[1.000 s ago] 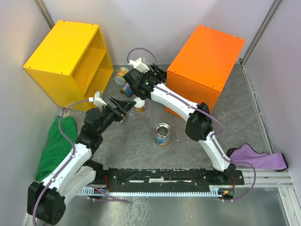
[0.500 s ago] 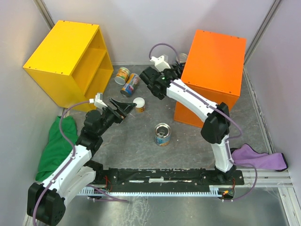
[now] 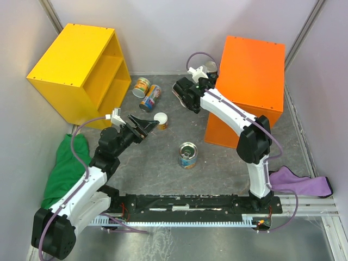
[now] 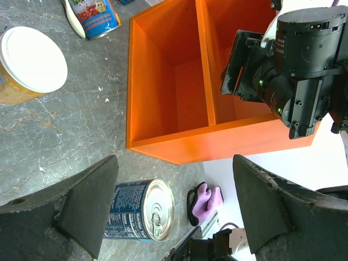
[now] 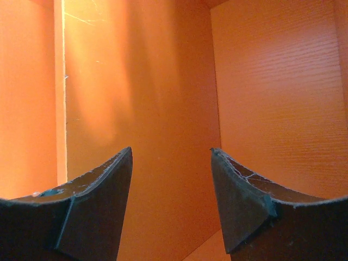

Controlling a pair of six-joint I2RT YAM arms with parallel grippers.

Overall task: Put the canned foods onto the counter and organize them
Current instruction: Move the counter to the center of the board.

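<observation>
The orange counter [image 3: 253, 76] stands at the right, its open side facing left, and its two compartments [image 4: 174, 92] show in the left wrist view. My right gripper [image 3: 209, 79] reaches into that opening. It is open [image 5: 171, 149], with only orange wall [image 5: 136, 81] between the fingers. What looks like a silver-topped tin [image 3: 210, 67] sits by the cabinet's edge. My left gripper [image 3: 147, 125] is open [image 4: 175, 159] and empty, just left of a white-lidded can [image 3: 160, 120] [image 4: 30, 62]. A blue tin [image 3: 188, 155] [image 4: 142, 209] stands mid-floor. Two colourful cans [image 3: 142, 86] [image 3: 151, 97] lie further back.
A yellow cabinet [image 3: 76, 65] stands at the back left. A green cloth [image 3: 68, 166] lies at the left, and a purple cloth [image 3: 302, 182] [image 4: 204, 198] at the right by the arm rail [image 3: 190, 204].
My right arm has swung right, from above the lying cans to the orange counter's opening. The counter now sits squarer and further right. The left arm has barely moved.
</observation>
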